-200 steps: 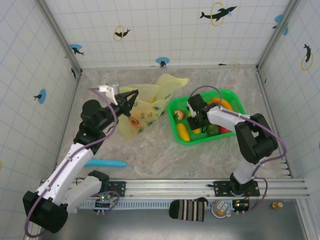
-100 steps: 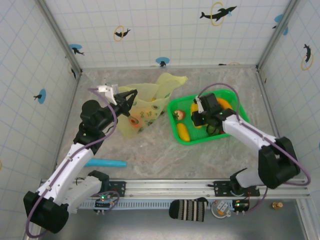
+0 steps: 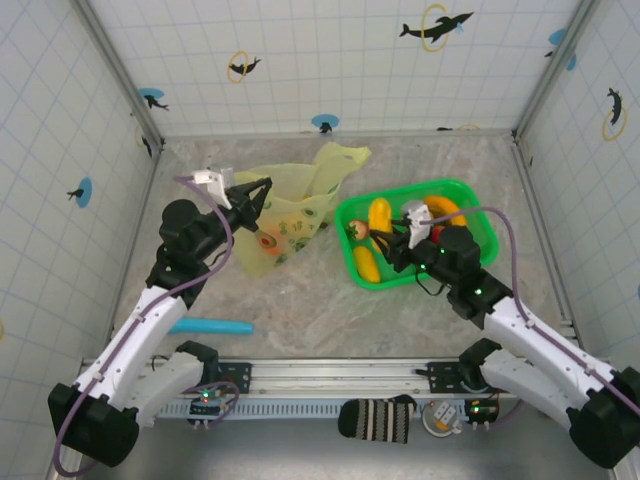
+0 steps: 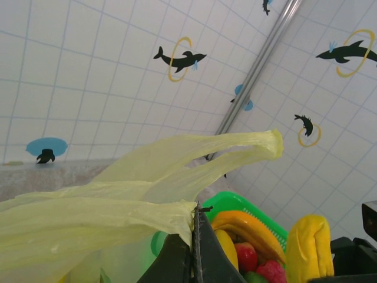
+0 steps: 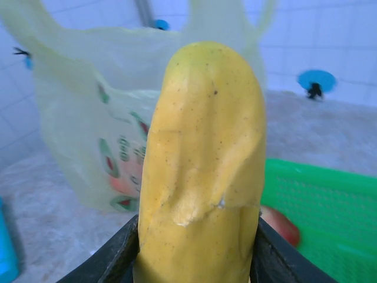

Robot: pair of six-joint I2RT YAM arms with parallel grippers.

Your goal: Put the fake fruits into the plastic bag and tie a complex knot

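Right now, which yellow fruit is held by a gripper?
The yellow fruit clamped in the right gripper, held over the green tray; the other yellow piece and the banana lie in the tray.

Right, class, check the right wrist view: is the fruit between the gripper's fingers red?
No, the right gripper is closed on a yellow fruit, with the plastic bag behind it.

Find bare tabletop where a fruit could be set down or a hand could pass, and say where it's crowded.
Widest free patch: the tabletop between teal stick, green tray and front rail. Another bare strip runs behind the plastic bag and tray. Crowded: where bag and tray sit close together, and the fruit-filled tray.
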